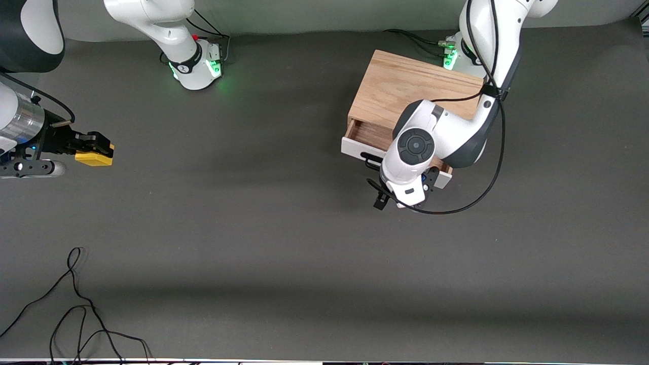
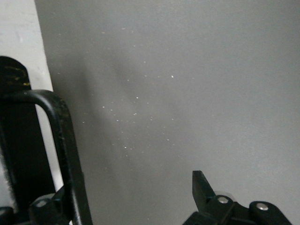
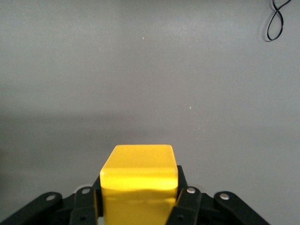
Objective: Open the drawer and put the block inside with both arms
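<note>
The yellow block is held between the fingers of my right gripper, which is shut on it over the dark mat at the right arm's end of the table. The drawer of the oak cabinet stands partly pulled out, showing some wood interior. My left gripper is in front of the drawer, open. The black bar handle runs close beside one of its fingers. The left wrist hides much of the drawer front.
A loose black cable lies on the mat close to the front camera at the right arm's end. The left arm's own cable loops down beside the drawer. Dark mat stretches between block and cabinet.
</note>
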Robot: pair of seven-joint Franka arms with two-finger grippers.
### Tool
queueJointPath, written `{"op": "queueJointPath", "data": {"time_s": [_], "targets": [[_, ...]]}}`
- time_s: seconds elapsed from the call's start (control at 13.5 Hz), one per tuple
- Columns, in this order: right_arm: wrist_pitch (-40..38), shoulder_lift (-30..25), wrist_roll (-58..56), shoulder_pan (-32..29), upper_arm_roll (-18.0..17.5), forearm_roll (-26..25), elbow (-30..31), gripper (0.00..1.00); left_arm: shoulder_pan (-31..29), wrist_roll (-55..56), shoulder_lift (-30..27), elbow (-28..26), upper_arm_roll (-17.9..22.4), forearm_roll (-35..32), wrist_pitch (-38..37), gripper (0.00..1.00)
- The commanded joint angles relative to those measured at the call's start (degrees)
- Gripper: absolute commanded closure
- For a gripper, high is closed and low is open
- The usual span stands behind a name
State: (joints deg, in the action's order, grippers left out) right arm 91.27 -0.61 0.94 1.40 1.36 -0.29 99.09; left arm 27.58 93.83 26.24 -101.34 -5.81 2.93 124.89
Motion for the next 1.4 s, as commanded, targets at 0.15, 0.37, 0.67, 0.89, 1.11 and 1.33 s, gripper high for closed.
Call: {"op": "queueJointPath", "data": {"time_s": [0.15, 0.37, 0.67, 0.89, 1.11, 1.33], "targets": [[0.75, -0.35, 1.35, 0.35, 0.31, -0.41, 0.58, 0.74, -0.07, 0.39, 0.12, 3.6, 0.71, -1.96, 5.82, 0.0], [0.75, -0.35, 1.35, 0.35, 0.31, -0.41, 0.58, 0.74, -0.25, 0.47, -0.14, 6.49, 1.15, -1.96, -12.6, 0.0], [0.84, -0.36, 1.35, 0.35, 0.31, -0.41, 0.67, 0.74, -0.16, 0.92, -0.05, 8.96, 1.24, -1.96, -20.13, 0.0], [0.92, -0.35, 1.35, 0.35, 0.31, -0.32, 0.93, 0.74, 0.1, 1.0, 0.38, 9.05, 1.24, -2.05, -18.9, 0.0], [1.19, -0.44, 1.35, 0.35, 0.31, -0.41, 1.11, 0.74, 0.1, 0.92, 2.14, 8.96, 1.15, -3.01, -15.48, 0.0], [1.27, -0.44, 1.35, 0.35, 0.31, -0.41, 1.11, 0.74, 0.02, 0.83, 3.11, 8.96, 1.24, -3.46, -12.23, 0.0]]}}
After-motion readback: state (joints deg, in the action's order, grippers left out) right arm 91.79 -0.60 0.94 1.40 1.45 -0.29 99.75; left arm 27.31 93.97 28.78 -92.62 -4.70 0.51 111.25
